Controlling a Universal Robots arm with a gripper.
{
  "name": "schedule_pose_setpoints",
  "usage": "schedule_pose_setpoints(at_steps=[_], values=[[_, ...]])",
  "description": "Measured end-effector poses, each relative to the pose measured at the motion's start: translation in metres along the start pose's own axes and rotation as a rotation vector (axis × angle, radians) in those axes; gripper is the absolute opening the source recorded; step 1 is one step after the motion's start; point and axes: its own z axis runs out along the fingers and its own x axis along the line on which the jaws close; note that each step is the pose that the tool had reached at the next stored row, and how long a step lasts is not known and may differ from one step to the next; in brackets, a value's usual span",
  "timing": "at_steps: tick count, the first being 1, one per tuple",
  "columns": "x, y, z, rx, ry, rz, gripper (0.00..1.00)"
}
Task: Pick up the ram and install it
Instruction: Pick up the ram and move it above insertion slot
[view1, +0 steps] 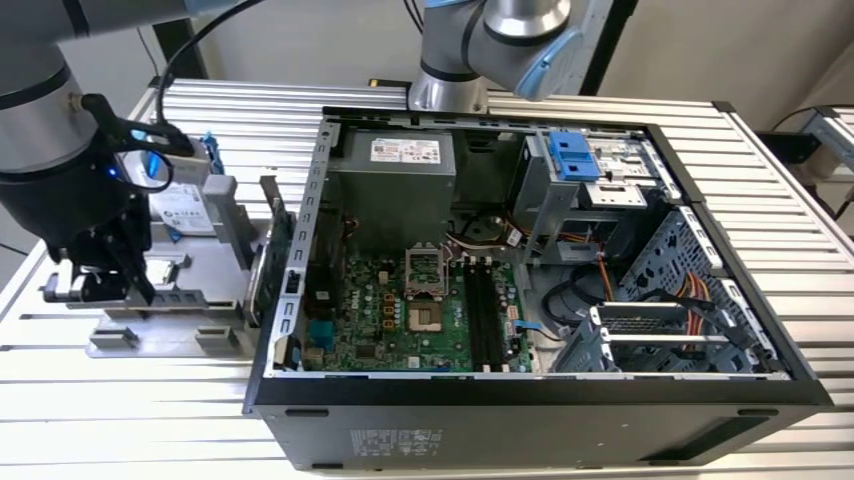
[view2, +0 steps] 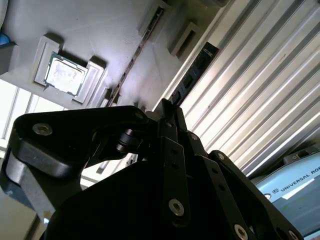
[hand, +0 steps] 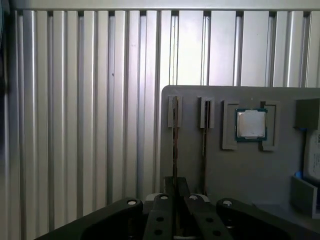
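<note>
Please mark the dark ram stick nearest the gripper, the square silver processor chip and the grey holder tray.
Dark ram stick (hand: 173, 150), first wrist view: its thin edge.
Square silver processor chip (hand: 251, 123), first wrist view: lid centre.
Grey holder tray (hand: 235, 170), first wrist view: bare surface.

We counted one open computer case (view1: 534, 400) and one grey tray (view1: 160, 340) at the exterior view's left of it. The tray had two narrow slots (hand: 205, 112). One ram (hand: 173, 135) was held in the gripper, and the slot nearer to the tray's edge was empty; whether the other slot held a stick, we could not tell. In the tray we counted also one processor (hand: 251, 124) and one hard drive (view1: 184, 208). Inside the case there was one motherboard (view1: 380, 330) with one processor socket (view1: 420, 290). We counted one arm (view1: 54, 150) with one gripper (hand: 175, 184).
</note>
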Motion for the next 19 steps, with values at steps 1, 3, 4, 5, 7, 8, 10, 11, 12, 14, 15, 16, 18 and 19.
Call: schedule_pose_setpoints(at_steps=[1,3,4,5,7,8,10,11,12,14,15,16,18,19], values=[[0.0,0.0,-0.0004,-0.0001,0.0,0.0,0.0],[0.0001,0.0,-0.0014,-0.0002,0.0001,0.0,0.0],[0.0001,0.0,-0.0017,0.0,0.0,0.0,0.0],[0.0001,0.0,-0.0021,-0.0001,0.0,0.0,0.0],[0.0002,0.0,-0.0029,-0.0001,0.0001,0.0,0.0],[0.0002,0.0,-0.0032,0.0,0.0,0.0,0.0],[0.0002,0.0,-0.0039,0.0,-0.0001,0.001,0.0],[0.0002,0.0,-0.0043,-0.0002,0.0001,0.001,0.0],[0.0002,0.0,-0.0045,0.0001,-0.0001,0.001,0.0],[0.0003,0.0,-0.0052,-0.0001,0.0,0.001,0.0],[0.0003,0.0,-0.0056,-0.0002,0.0001,0.001,0.0],[0.0003,0.0001,-0.0058,-0.0001,0.0,0.001,0.0],[0.0004,0.0001,-0.0063,-0.0001,0.0,0.001,0.0],[0.0004,0.0001,-0.0067,-0.0002,0.0001,0.001,0.0]])
